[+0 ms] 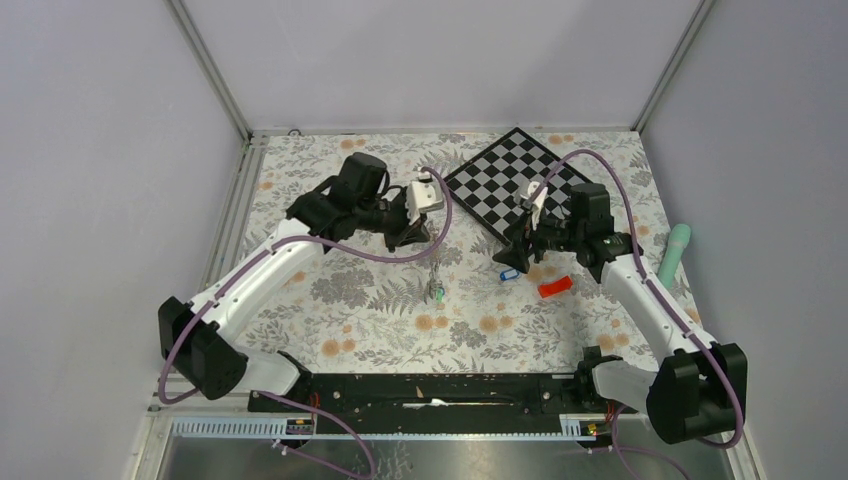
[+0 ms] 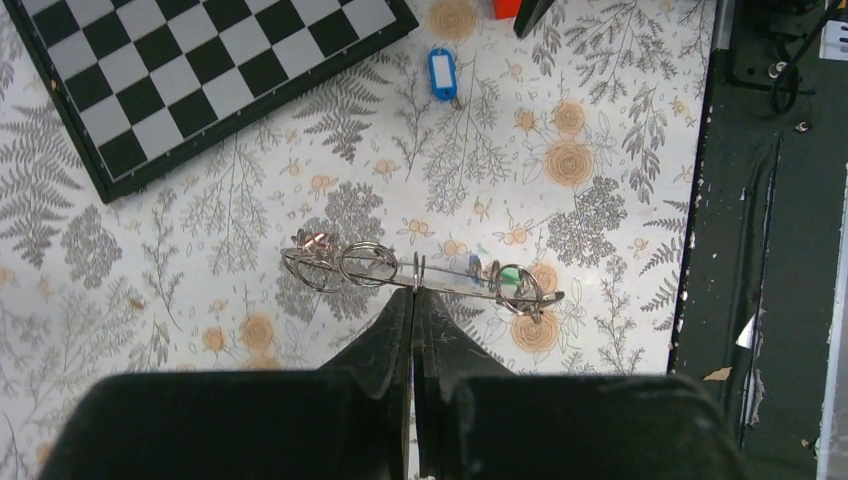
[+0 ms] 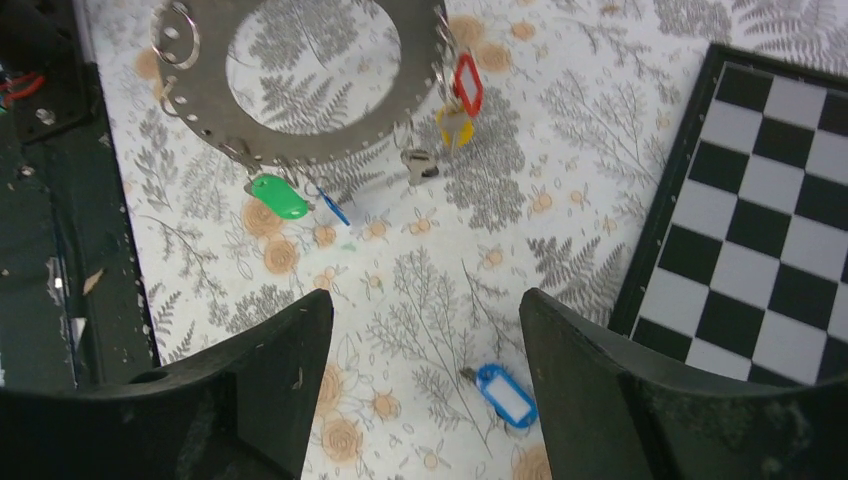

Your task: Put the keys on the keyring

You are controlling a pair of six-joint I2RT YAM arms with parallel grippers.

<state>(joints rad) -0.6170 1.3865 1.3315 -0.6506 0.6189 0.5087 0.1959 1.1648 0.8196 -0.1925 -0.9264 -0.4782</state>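
Left gripper (image 2: 413, 292): my fingers are pressing together on the rim of the keyring (image 2: 450, 275), which is showing edge-on across the middle of the left wrist frame. A green key (image 3: 280, 195), a red key (image 3: 467, 83) and a yellow key (image 3: 455, 125) are hanging from it.

Right gripper (image 3: 425, 300): my fingers are standing spread, gripping nothing.

The blue key (image 3: 505, 395) is lying flat on the table (image 3: 420, 250) at the bottom centre of the right wrist frame. It is sitting closer to the finger on the frame's right, with its long axis running upper left to lower right.

Judgement: my right arm is sitting nearer this key, and the fingers are needing to square across that axis before descending.
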